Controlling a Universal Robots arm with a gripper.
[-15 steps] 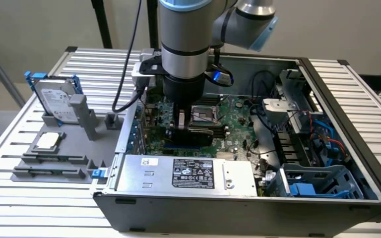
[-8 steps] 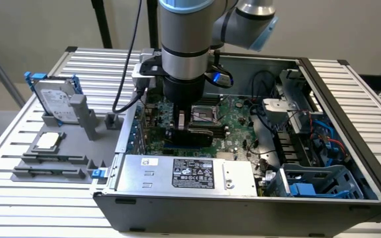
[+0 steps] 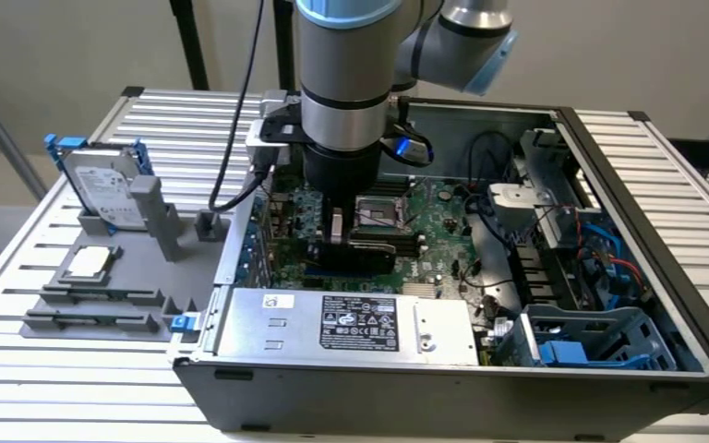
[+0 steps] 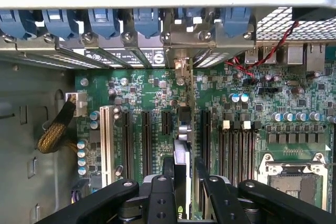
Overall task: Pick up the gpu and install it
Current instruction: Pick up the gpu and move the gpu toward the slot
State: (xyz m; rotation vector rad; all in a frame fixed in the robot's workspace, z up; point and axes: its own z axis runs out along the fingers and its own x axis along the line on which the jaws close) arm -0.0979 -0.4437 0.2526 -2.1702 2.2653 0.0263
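- Gripping the gpu (image 4: 182,174) edge-on, the gripper (image 4: 182,182) is closing its two black fingers (image 4: 160,195) on either side of the thin card at the bottom centre of the wrist picture.
- The gpu is standing upright over the motherboard (image 4: 247,114), running from between the fingers toward the rear slot brackets, in line with one of the long black expansion slots (image 4: 146,137); whether it is seated in the slot I cannot tell.
- In the exterior view the gripper (image 3: 352,242) is reaching down into the open computer case (image 3: 453,388) at the frame's centre, and the gpu (image 3: 352,257) is showing as a dark block just under it, above the motherboard (image 3: 435,212).
- Nearer the camera, the silver power supply (image 3: 348,321) is lying along the case's front wall, with a blue drive cage (image 3: 589,341) sitting at the lower right.
- To the exterior view's left, outside the case, a grey fixture (image 3: 96,295) is resting on the slatted table (image 3: 10,277), carrying a processor chip (image 3: 90,263).
- Farther back on that fixture, a silver hard drive (image 3: 99,185) in a blue frame is standing upright at the frame's upper left.
- Farthest, the arm (image 3: 348,74) is rising out of the top centre.
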